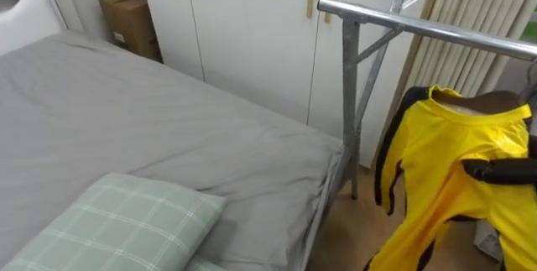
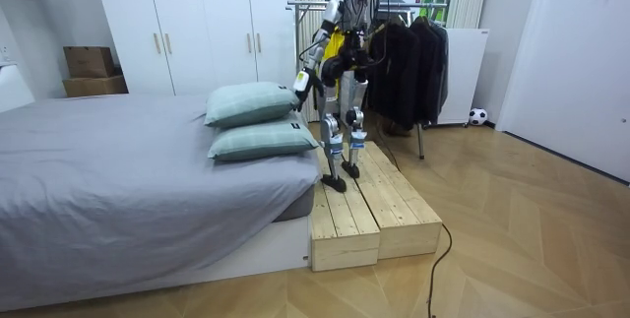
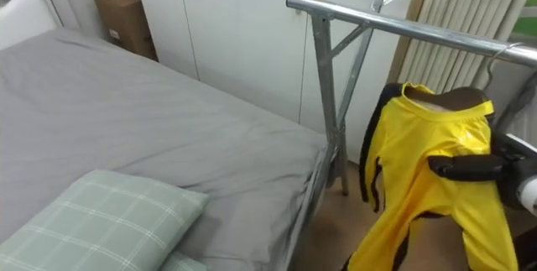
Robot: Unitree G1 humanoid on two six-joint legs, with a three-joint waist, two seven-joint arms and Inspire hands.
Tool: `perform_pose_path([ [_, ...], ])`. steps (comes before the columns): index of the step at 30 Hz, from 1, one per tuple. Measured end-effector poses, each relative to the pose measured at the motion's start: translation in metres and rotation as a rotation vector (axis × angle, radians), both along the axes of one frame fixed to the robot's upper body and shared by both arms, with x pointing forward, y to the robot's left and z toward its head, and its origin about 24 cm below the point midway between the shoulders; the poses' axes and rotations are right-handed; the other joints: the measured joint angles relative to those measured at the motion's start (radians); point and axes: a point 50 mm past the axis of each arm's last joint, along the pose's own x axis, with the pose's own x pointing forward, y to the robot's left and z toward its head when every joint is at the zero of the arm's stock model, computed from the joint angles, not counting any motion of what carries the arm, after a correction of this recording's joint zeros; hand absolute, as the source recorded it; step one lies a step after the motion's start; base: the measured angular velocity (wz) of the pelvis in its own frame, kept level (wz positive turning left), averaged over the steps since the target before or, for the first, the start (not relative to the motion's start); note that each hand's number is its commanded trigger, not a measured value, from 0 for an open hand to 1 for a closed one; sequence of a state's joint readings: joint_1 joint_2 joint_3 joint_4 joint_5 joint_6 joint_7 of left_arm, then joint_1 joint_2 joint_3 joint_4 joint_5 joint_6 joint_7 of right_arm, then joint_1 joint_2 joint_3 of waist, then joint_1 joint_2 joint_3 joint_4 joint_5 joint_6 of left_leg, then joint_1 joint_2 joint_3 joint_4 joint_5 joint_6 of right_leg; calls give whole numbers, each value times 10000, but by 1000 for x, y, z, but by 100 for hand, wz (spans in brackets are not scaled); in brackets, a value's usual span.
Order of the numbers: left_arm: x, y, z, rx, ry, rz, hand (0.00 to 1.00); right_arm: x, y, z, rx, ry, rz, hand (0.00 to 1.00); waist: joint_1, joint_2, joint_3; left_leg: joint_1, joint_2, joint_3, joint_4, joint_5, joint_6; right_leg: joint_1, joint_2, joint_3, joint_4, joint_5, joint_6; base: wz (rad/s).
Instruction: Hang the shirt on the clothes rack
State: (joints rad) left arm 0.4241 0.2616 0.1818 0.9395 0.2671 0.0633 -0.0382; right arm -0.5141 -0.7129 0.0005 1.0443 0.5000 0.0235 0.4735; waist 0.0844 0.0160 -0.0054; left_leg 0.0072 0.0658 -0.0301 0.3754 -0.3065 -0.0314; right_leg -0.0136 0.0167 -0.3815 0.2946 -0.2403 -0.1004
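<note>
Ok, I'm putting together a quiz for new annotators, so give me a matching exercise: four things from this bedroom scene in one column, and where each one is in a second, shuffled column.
Things:
1. yellow shirt
2. checked pillow
3. cardboard box
4. wooden platform

Places:
a. lying on the grey bed
b. under the robot's feet
c. on a hanger, near the metal rail
d. beside the white wardrobe, beyond the bed

Pairs: 1-c, 2-a, 3-d, 4-b

Bedroom: bed (image 1: 126,128), wardrobe (image 1: 252,28), pillows (image 2: 251,103).
</note>
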Motion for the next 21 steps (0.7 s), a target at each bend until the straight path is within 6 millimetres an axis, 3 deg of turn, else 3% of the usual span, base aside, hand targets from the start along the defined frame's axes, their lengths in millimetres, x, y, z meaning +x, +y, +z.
perform_pose_path([
  [3,-1,-1,0,-130,30,-8,0,-2,-5,4,583,-331,-59,100,14,68,-5,-8,-76,38,-261,123,-190,-207,-127,-34,204,-90,-74,3],
  [11,-2,-5,-2,-253,58,22,0,-3,-5,8,1461,-627,270,100,3,183,69,39,-76,46,-387,162,-234,-255,-169,-75,343,-174,-112,0],
  [21,4,-6,-1,-206,-164,-97,0,-7,-7,5,2008,-703,428,100,1,89,139,41,-79,51,-362,240,-367,-249,-233,-207,494,-288,-187,3],
])
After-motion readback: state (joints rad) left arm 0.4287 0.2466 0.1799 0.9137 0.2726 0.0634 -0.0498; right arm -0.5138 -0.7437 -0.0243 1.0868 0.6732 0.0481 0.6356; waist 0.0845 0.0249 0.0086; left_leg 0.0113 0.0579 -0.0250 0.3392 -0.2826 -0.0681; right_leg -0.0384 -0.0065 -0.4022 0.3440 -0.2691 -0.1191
